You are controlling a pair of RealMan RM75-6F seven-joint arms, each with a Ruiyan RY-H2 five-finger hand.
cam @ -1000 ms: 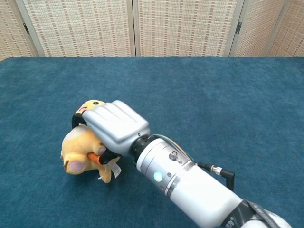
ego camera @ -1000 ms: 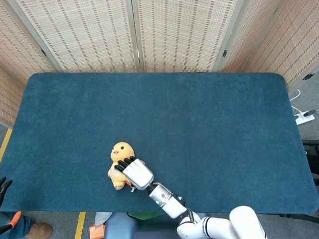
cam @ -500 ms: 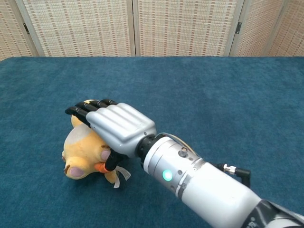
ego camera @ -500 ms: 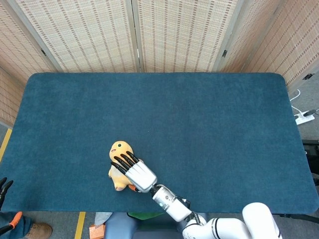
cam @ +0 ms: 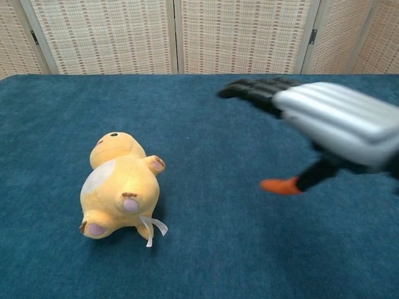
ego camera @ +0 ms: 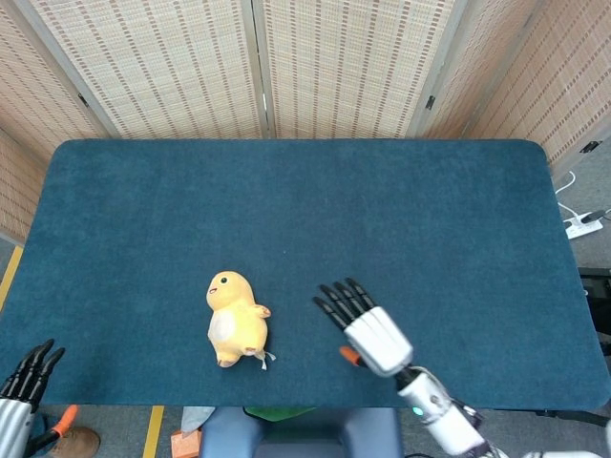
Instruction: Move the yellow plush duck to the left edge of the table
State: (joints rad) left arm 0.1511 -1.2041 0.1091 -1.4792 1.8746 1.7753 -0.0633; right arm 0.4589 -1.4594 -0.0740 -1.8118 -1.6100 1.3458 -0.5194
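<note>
A: Where was the soft yellow plush duck (ego camera: pixel 234 321)?

B: It lay on its back on the dark blue cloth-covered table (ego camera: pixel 305 191). In the head view it sat at about seven o'clock from the middle of the table, close to the near edge. It was well apart from the left edge. Its head pointed toward twelve o'clock and its feet toward six. A small white tag (cam: pixel 154 227) stuck out by its feet.

A: Was anything touching the duck?

B: No. Nothing held it. The right hand (ego camera: pixel 366 326) was off to the duck's three o'clock side, with bare blue cloth between them.

A: How did that hand look?

B: It had a silver-grey back and black fingers (cam: pixel 252 89). The fingers were stretched out straight and a little apart, pointing toward about eleven o'clock. The thumb had an orange tip (cam: pixel 280 185) that stuck out under the palm. The hand held nothing. In the chest view it was blurry, and it was above the cloth.

A: And the left hand (ego camera: pixel 21 386)?

B: Only a bit of it showed, at the bottom left corner of the head view, its fingers over the table's near left corner. Its black fingers were straight and apart, and it held nothing either.

A: What stood behind the table?

B: Tall woven folding screens (ego camera: pixel 191 62), pale tan, at twelve o'clock.
</note>
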